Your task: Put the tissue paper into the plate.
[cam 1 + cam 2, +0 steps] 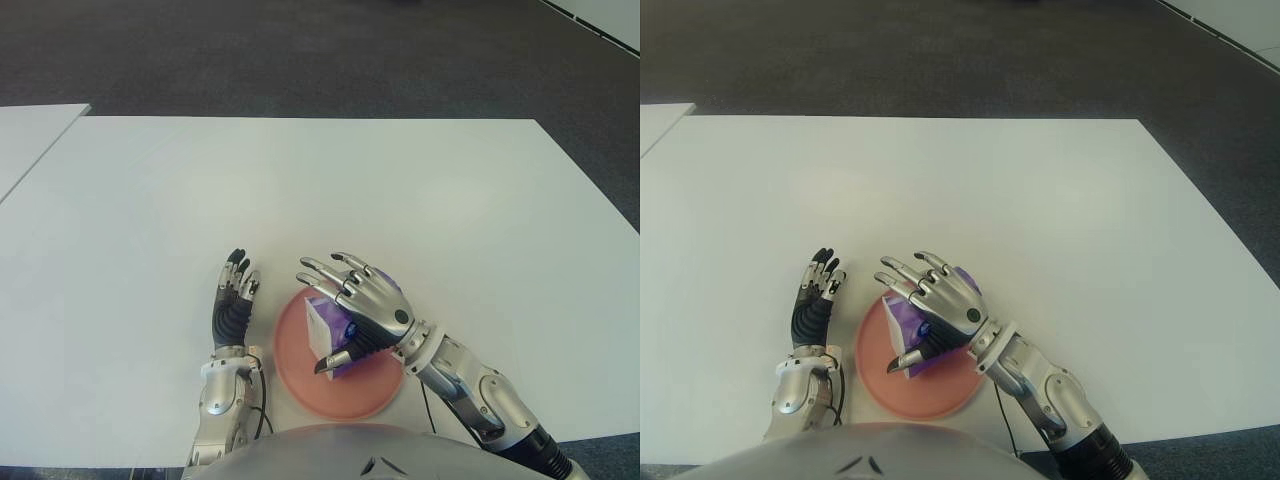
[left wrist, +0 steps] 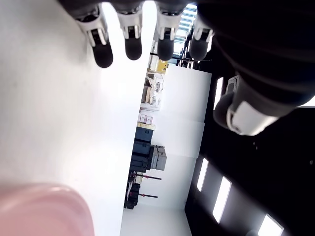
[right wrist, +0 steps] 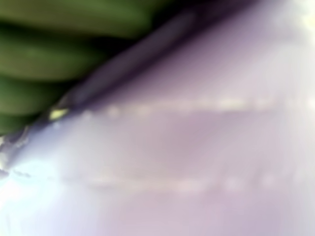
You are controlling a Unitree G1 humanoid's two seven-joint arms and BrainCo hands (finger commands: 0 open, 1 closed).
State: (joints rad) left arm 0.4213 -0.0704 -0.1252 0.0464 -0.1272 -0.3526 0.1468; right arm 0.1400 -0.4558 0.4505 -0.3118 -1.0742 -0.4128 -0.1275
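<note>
A purple and white tissue paper pack lies in the pink plate near the table's front edge. My right hand hovers right over the pack, fingers spread and straight, thumb bent down beside the pack's near end. No finger wraps around it. In the right wrist view the tissue paper pack fills the picture from very close. My left hand shows just left of the plate, its fingers straight above the white table and holding nothing.
The white table stretches wide beyond and to both sides of the plate. A second white table edge shows at far left. Dark carpet lies past the far edge. A thin cable runs by my left wrist.
</note>
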